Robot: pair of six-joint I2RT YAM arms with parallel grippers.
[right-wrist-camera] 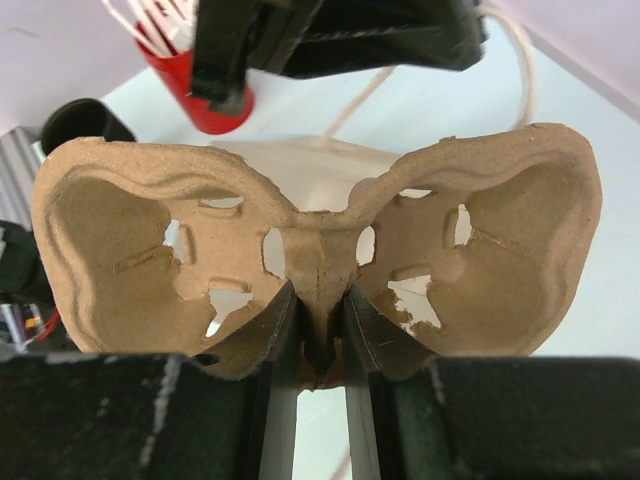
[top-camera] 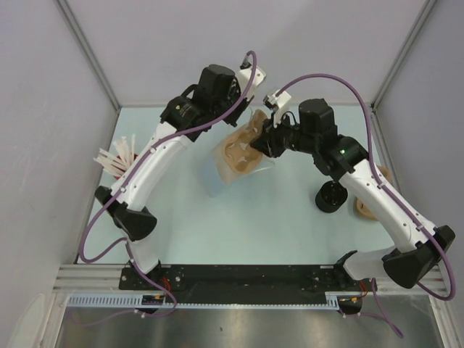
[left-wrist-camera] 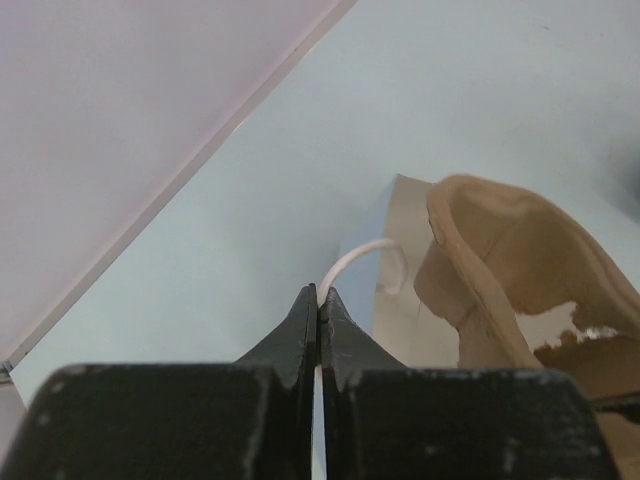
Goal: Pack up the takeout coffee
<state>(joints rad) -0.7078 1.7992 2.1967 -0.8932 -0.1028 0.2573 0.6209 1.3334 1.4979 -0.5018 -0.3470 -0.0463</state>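
the desk [top-camera: 268, 217] is a plain pale aqua, and the walls [top-camera: 145, 43] are a flat pale lilac-grey. the paper bag [top-camera: 216, 177] is pale blue outside and cream-white within, with a white cord handle [left-wrist-camera: 350, 256]. the pulp carrier [right-wrist-camera: 320, 245] is an unpatterned mottled brown, lighter along its rims. the coffee cup [top-camera: 331, 196] and its lid are black all over. the red cup [right-wrist-camera: 215, 95] holds white straws [right-wrist-camera: 150, 18]. both arms [top-camera: 156, 167] have white links and black joints, with purple cables [top-camera: 319, 75] looping over them. the jaws are matt black in both wrist views. the rail [top-camera: 87, 277] at the near edge is silver.
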